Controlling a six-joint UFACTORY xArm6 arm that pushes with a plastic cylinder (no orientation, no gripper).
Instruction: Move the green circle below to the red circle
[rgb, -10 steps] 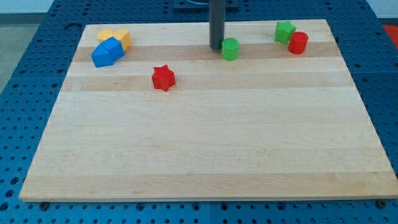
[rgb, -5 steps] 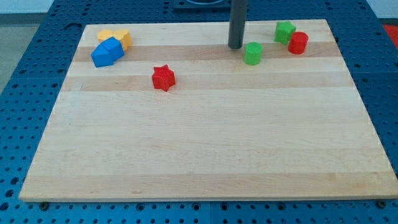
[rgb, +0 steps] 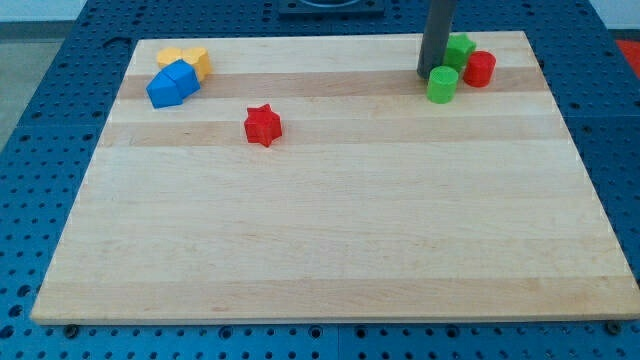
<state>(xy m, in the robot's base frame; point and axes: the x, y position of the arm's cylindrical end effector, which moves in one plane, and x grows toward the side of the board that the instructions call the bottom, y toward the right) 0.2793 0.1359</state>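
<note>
The green circle lies near the view's top right, just left of and slightly below the red circle. My tip rests on the board at the green circle's upper left edge, touching or nearly touching it. The dark rod rises out of the view's top and covers part of a second green block, a star; it sits above and left of the red circle.
A red star lies left of centre. Two blue blocks and two yellow-orange blocks are clustered at the view's top left. The wooden board sits on a blue perforated table.
My tip has moved to the view's right, pushing the green circle right and slightly down, from the board's top middle to beside the red circle. The other blocks have not moved.
</note>
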